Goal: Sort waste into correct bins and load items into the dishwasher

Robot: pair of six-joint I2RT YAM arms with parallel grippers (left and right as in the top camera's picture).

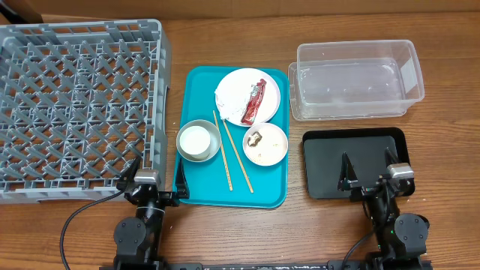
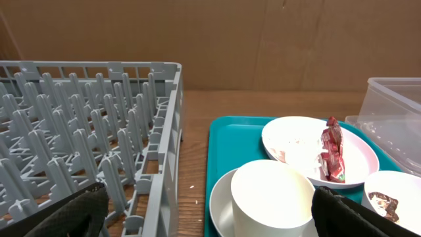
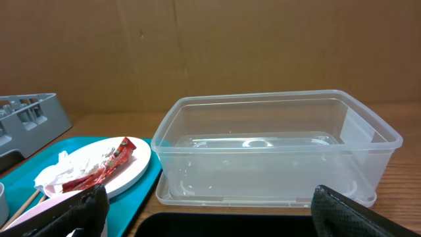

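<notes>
A teal tray (image 1: 202,90) holds a white plate (image 1: 234,82) with a red wrapper (image 1: 254,102) and crumpled napkin (image 1: 228,93), a small white bowl (image 1: 271,150) with a brown scrap (image 1: 255,138), a white cup (image 1: 196,140) inside a grey metal bowl (image 1: 213,154), and two chopsticks (image 1: 234,154). The grey dish rack (image 1: 75,105) is at left. The clear tub (image 1: 352,79) and black tray (image 1: 330,161) are at right. My left gripper (image 1: 148,192) is open near the rack's front corner; the cup (image 2: 273,197) shows between its fingers. My right gripper (image 1: 370,178) is open over the black tray's front edge.
A few white rice grains (image 2: 192,187) lie on the wood between the rack and the teal tray. A brown cardboard wall (image 3: 210,46) stands behind the table. The arm bases sit at the table's front edge.
</notes>
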